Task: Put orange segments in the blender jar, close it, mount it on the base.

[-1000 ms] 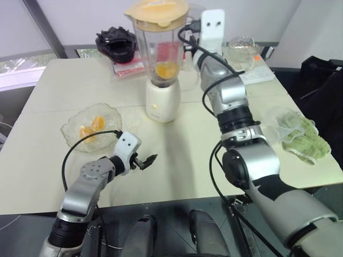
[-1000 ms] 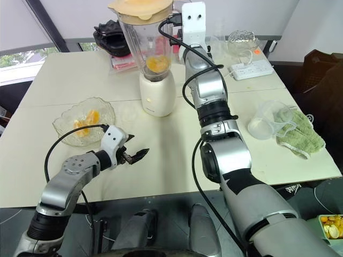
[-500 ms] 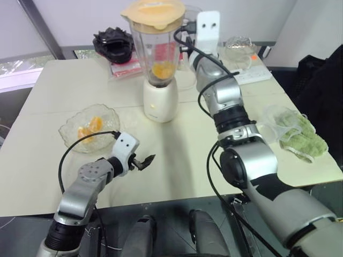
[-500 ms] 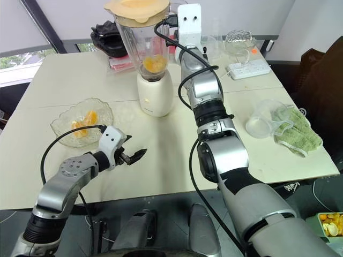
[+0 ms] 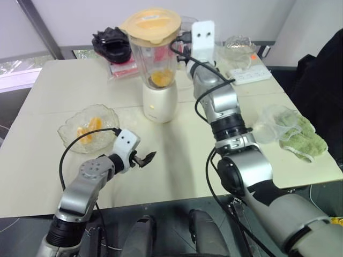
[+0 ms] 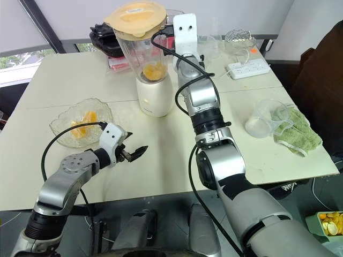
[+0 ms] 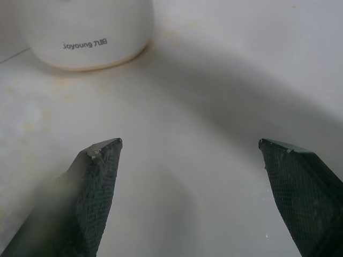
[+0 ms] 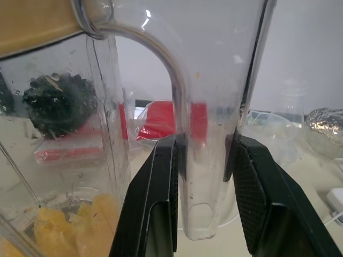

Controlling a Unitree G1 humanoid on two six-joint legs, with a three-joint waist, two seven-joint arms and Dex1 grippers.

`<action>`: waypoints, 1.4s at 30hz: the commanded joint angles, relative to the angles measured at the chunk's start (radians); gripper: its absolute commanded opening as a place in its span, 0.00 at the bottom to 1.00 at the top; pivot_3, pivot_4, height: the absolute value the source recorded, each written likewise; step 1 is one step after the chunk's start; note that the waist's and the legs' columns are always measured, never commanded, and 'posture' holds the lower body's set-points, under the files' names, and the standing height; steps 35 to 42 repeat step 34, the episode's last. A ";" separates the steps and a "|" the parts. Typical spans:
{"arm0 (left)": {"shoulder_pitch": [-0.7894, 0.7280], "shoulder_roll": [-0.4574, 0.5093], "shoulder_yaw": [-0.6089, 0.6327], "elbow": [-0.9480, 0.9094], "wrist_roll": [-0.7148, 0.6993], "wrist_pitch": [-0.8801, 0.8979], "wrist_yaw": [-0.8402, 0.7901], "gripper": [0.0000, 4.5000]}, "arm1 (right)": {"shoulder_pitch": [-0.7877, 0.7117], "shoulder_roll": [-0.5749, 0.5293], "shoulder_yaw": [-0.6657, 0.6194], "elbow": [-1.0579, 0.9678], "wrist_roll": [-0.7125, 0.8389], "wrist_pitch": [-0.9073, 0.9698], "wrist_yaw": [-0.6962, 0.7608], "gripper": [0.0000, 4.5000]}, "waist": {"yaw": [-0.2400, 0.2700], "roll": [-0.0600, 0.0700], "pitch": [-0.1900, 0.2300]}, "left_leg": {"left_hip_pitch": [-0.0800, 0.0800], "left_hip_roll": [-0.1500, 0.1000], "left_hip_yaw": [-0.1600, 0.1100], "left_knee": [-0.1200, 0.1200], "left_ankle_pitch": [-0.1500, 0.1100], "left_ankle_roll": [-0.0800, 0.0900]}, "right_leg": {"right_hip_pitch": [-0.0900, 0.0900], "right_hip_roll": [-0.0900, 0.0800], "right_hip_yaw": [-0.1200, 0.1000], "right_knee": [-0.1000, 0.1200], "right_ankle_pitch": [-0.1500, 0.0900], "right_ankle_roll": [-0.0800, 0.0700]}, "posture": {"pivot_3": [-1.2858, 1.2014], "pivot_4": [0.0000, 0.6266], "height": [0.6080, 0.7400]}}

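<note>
Right wrist view: right claw (image 8: 205,187) clamped on blender jar (image 6: 143,53) handle; left claw (image 7: 195,182) wide.

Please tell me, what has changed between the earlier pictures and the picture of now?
Almost nothing has changed. The right gripper stays shut on the handle of the blender jar, which sits on the base with its lid on. The left gripper stays open above the table. The orange segments in the glass bowl have not moved.
</note>
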 commanded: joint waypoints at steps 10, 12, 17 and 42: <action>-0.027 -0.024 0.000 0.013 -0.033 -0.045 -0.005 0.96 | 0.103 -0.049 0.026 -0.129 -0.021 -0.005 0.052 0.95 | 0.002 0.000 0.000 | 0.000 0.000 0.000 0.000 0.000 0.000 | 0.000 0.000 0.000 0.000 0.000 0.000 | 0.52 0.24 1.00; -0.029 -0.035 0.010 0.012 -0.044 -0.050 -0.004 0.96 | 0.137 -0.064 0.029 -0.158 -0.022 -0.002 0.063 0.98 | 0.003 0.000 0.000 | 0.000 0.000 0.000 0.000 0.000 0.000 | 0.000 0.000 0.000 0.000 0.000 0.000 | 0.52 0.24 1.00; -0.027 -0.038 0.043 0.010 -0.088 -0.038 -0.008 0.96 | 0.314 -0.118 0.065 -0.398 0.014 0.039 0.207 0.98 | 0.004 0.000 0.000 | 0.000 0.000 0.000 0.000 0.000 0.000 | 0.000 0.000 0.000 0.000 0.000 0.000 | 0.52 0.24 1.00; 0.072 0.170 0.340 -0.076 -0.282 -0.113 -0.184 0.96 | 0.921 -0.876 -0.177 -1.065 0.452 0.216 1.054 0.98 | 0.022 -0.001 0.000 | 0.006 0.007 0.002 0.004 0.000 0.000 | 0.015 0.005 -0.002 -0.012 -0.001 -0.006 | 0.52 0.24 1.00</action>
